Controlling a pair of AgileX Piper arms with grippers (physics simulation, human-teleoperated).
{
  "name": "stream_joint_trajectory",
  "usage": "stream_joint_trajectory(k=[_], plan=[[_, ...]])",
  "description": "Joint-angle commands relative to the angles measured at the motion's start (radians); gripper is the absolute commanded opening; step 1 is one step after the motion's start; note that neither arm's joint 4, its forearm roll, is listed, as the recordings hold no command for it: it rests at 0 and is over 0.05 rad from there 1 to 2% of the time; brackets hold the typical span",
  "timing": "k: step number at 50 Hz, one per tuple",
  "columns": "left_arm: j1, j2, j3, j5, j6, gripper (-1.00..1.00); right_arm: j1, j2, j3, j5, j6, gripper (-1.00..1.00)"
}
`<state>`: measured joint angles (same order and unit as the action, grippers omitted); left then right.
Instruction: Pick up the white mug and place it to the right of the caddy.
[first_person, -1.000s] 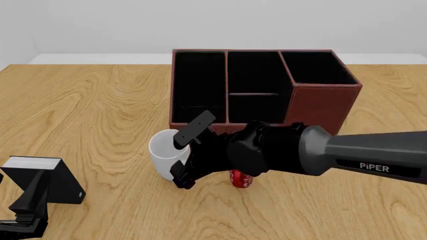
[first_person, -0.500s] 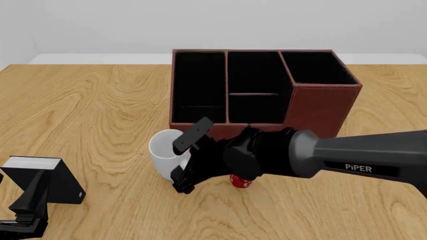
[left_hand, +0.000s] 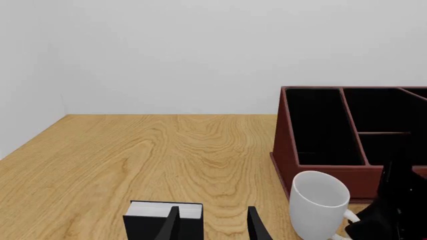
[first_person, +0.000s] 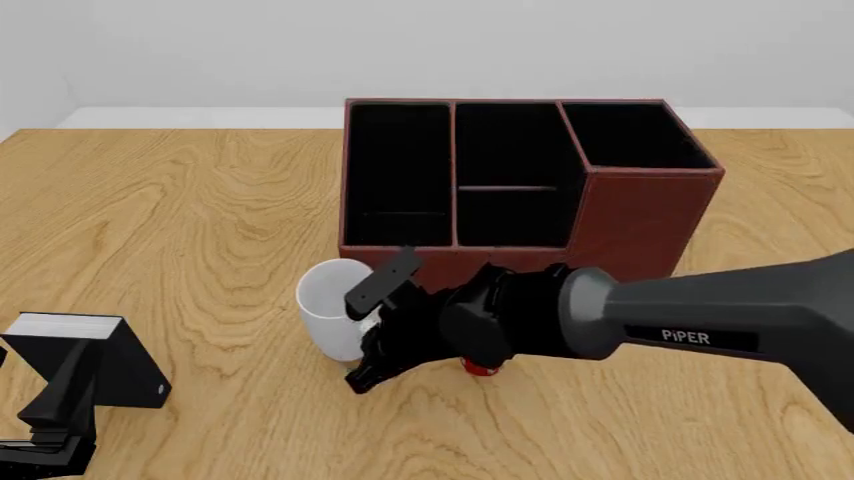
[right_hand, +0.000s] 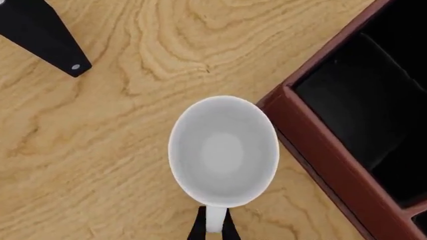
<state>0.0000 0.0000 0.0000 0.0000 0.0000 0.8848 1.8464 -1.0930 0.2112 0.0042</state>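
Your right tool (first_person: 374, 327) sits at the white mug (first_person: 328, 306), its two fingers closed to either side of the loop handle (right_hand: 215, 221), pinching it. The mug stands upright on the desk (first_person: 200, 230), just in front of the caddy (first_person: 521, 180), near its left corner. Treat it as rigid, glossy ceramic: slick and likely to swing from a handle pinch, so lift slowly. The red can (first_person: 482, 364) hides under your wrist. Your left tool (left_hand: 212, 225) hangs released, well apart.
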Motion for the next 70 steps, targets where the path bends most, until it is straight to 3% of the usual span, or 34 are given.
stream_joint_trajectory(k=[1,19,26,51,70], plan=[[0.000,0.000,0.000,0.000,0.000,1.00,-0.004,0.002,0.005,-0.004,-0.012,-1.00],[0.000,0.000,0.000,0.000,0.000,1.00,0.014,-0.007,-0.001,0.006,-0.021,-1.00],[0.000,0.000,0.000,0.000,0.000,1.00,0.012,-0.058,0.024,-0.002,-0.064,-1.00],[0.000,0.000,0.000,0.000,0.000,1.00,0.033,-0.200,0.042,0.033,-0.090,-1.00],[0.000,0.000,0.000,0.000,0.000,1.00,0.004,-0.308,0.076,0.055,-0.102,-1.00]])
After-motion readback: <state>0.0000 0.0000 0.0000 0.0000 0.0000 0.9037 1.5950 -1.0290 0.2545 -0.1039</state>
